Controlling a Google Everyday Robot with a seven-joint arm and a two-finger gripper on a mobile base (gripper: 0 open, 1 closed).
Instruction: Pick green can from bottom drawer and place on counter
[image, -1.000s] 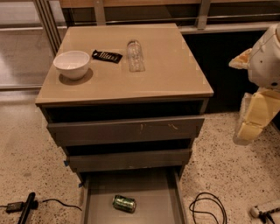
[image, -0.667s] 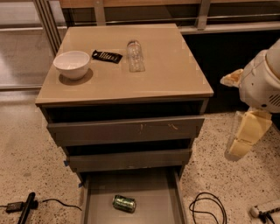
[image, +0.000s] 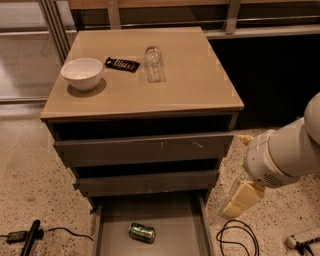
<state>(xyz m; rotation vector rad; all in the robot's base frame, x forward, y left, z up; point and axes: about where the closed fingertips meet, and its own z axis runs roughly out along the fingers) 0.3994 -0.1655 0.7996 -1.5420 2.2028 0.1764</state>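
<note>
The green can (image: 142, 232) lies on its side on the flat grey floor of the bottom drawer (image: 170, 220), which is pulled out at the foot of the cabinet. The counter (image: 185, 80) is the beige-tan top of the cabinet. My white arm comes in from the right, and its pale gripper (image: 241, 198) hangs low beside the cabinet's right side, above the floor. It is to the right of the open drawer, apart from the can and higher than it.
On the counter stand a white bowl (image: 82, 73), a black flat packet (image: 122, 64) and a clear glass jar (image: 154, 63). Two upper drawers (image: 145, 148) are partly open. Black cables (image: 239, 239) and a black tool (image: 29, 238) lie on the speckled floor.
My arm has moved down and to the left, bringing the gripper lower and closer to the cabinet's right side. The can and the counter items have not moved.
</note>
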